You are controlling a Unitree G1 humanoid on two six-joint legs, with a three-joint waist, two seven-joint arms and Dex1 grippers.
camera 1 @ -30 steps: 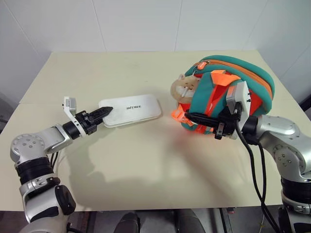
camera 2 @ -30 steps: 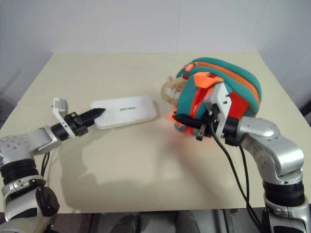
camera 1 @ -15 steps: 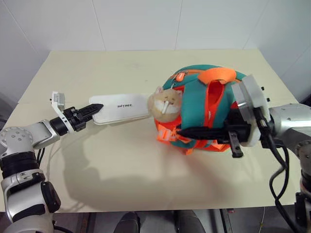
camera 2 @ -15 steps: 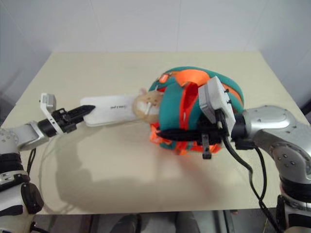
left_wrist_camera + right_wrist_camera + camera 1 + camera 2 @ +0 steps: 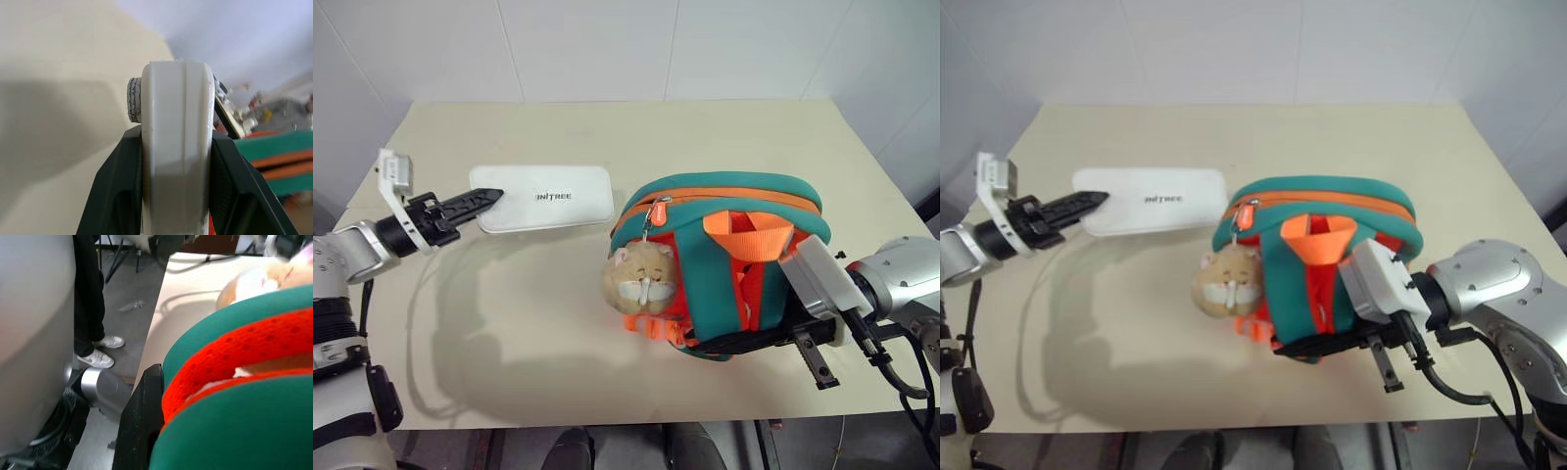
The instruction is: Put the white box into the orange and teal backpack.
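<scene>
Beige table [image 5: 558, 323] against white wall. Left gripper [image 5: 487, 199] clamped on end of white box [image 5: 544, 197], held up off table, left of orange and teal backpack [image 5: 724, 264]. Right gripper [image 5: 724, 343] pinched on backpack's lower edge. Plush toy [image 5: 639, 278] hanging at backpack's left side.

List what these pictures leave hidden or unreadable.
- Whether the backpack is unzipped: head views show no opening.
- The right hand: one finger is hidden by the backpack's near edge.
- White box in the left wrist view: seen edge-on, its top and lettering turned away.
- Person in the right wrist view: cut off above the legs.
</scene>
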